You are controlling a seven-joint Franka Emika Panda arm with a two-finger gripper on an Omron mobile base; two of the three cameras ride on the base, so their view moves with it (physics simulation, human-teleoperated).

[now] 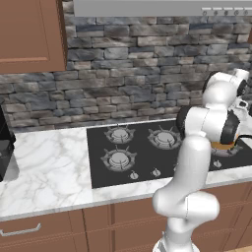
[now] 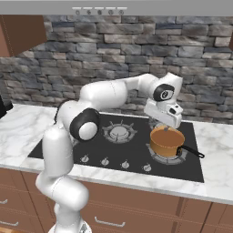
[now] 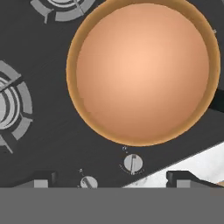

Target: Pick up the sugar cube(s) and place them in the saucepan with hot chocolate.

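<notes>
Taking the saucepan point(image 2: 167, 141) as landmark on the black cooktop point(image 2: 123, 150): to its left sit the other burners, and its thin black handle runs off to the right toward the marble counter. The gripper point(image 3: 113, 177) hangs directly above the pan, looking straight down into its smooth copper-orange inside, fingertips point(image 3: 41, 178) spread wide with nothing between them. No sugar cube can be made out inside the pan or near it. Judging by that, the release looks still to come; the next move is probably to reach for a sugar cube.
</notes>
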